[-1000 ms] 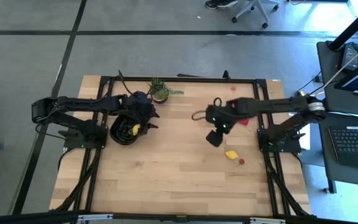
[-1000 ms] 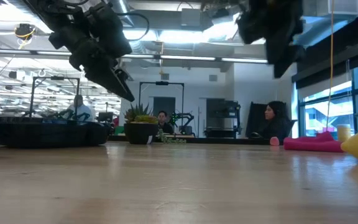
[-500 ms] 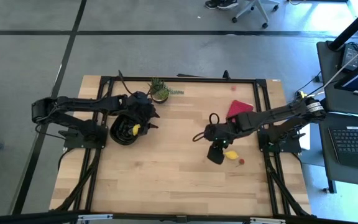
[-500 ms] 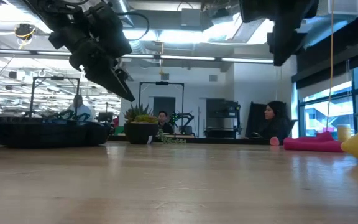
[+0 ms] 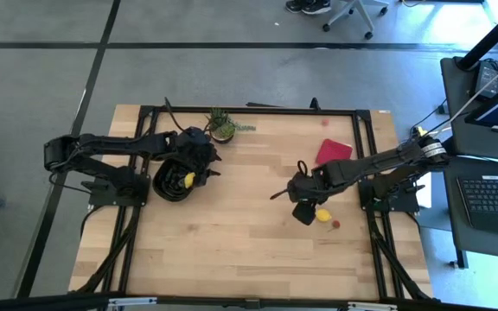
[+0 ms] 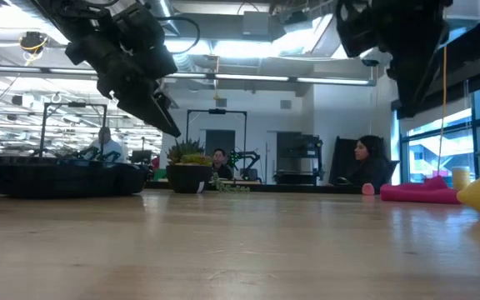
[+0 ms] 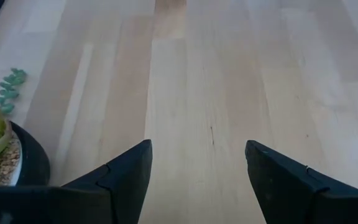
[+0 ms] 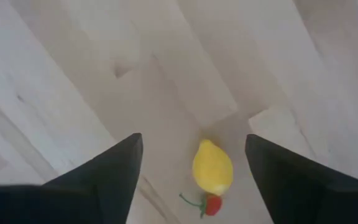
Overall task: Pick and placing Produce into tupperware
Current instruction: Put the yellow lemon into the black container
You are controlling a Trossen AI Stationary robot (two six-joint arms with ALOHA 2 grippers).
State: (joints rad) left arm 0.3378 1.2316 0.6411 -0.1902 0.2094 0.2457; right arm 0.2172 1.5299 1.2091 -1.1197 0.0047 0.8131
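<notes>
**Right tool moving near the lemon, nothing grabbed**

While both arms hang above the wooden tabletop [image 5: 232,225], none of the loose produce is gripped. Going big to small: the black tupperware [image 5: 172,182] sits on the tabletop's left side with a yellow piece [image 5: 188,180] already in it, and the left tool [image 5: 206,164] hovers at its edge near the potted plant [image 5: 222,127], fingers spread with nothing between them. Over on the right side, beyond the flat red square [image 5: 333,152], the right tool [image 5: 305,212] is up off the wood, fingers wide apart, framing the lemon [image 8: 212,167] in its wrist view. A tiny red strawberry [image 8: 213,205] lies touching the lemon.
</notes>
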